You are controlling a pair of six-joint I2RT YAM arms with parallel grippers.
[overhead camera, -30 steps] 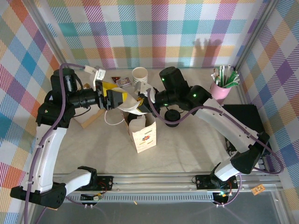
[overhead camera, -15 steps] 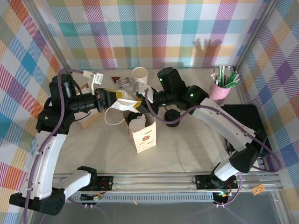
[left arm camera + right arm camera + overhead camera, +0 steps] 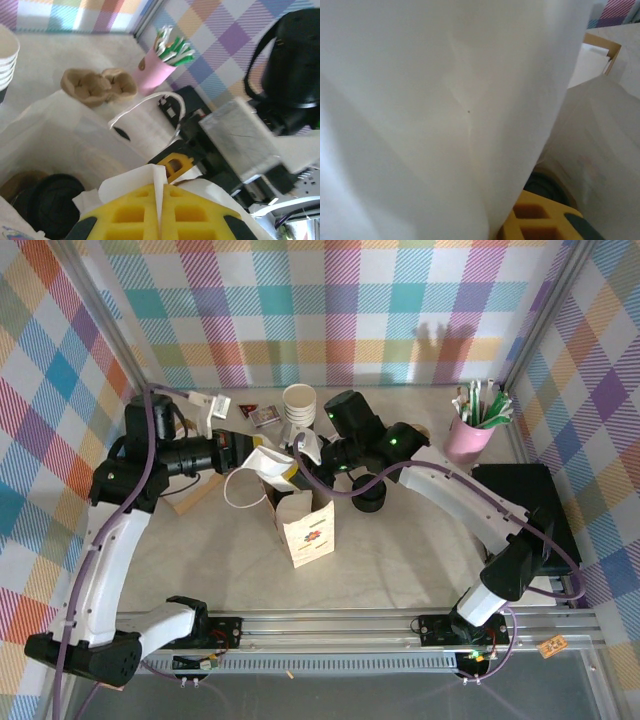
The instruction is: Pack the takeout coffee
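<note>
The takeout coffee sits inside the white paper bag (image 3: 305,525). Its round black lid (image 3: 50,202) shows deep in the bag in the left wrist view and past the paper as the lid (image 3: 549,186) in the right wrist view. My left gripper (image 3: 266,462) is shut on the bag's upper rim, with the paper pinched between the yellow fingers (image 3: 135,217). My right gripper (image 3: 303,456) is letting go of the opposite rim just right of it. One yellow finger (image 3: 540,222) presses against the bag's paper (image 3: 445,100), which hides the other finger.
A stack of lidless cream cups (image 3: 299,403) stands behind the bag, and a squat black lid stack (image 3: 368,492) to its right. A pink cup of straws (image 3: 471,430) and a pulp cup carrier (image 3: 97,86) are at the back right. A wooden frame (image 3: 190,497) lies left.
The right arm has shifted left and both grippers have come down a little over the bag. The rim is now bunched smaller and sits lower, nearer the bag's mouth.
</note>
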